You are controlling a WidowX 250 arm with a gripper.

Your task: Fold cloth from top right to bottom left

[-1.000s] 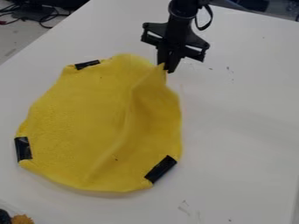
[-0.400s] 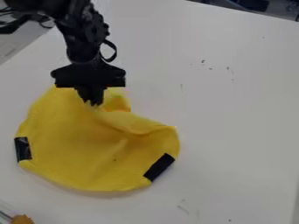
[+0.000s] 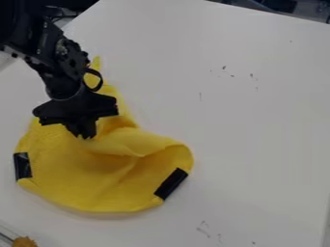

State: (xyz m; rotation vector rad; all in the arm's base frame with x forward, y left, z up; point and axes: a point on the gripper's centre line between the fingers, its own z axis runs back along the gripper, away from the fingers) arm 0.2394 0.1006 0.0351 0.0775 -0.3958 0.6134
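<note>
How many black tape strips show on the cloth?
2: one strip on the left edge of the cloth, another strip on its lower right edge, as seen. More may be hidden behind the gripper or under folds.

The arm [image 3: 61,67] is cut off at far left; it and the gripper [image 3: 86,137] hide some cloth [image 3: 61,166]. The near edge crops an orange-brown lump [image 3: 24,242].

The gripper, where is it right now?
In the camera view, the gripper is left of centre, over the upper part of the yellow cloth.
</note>
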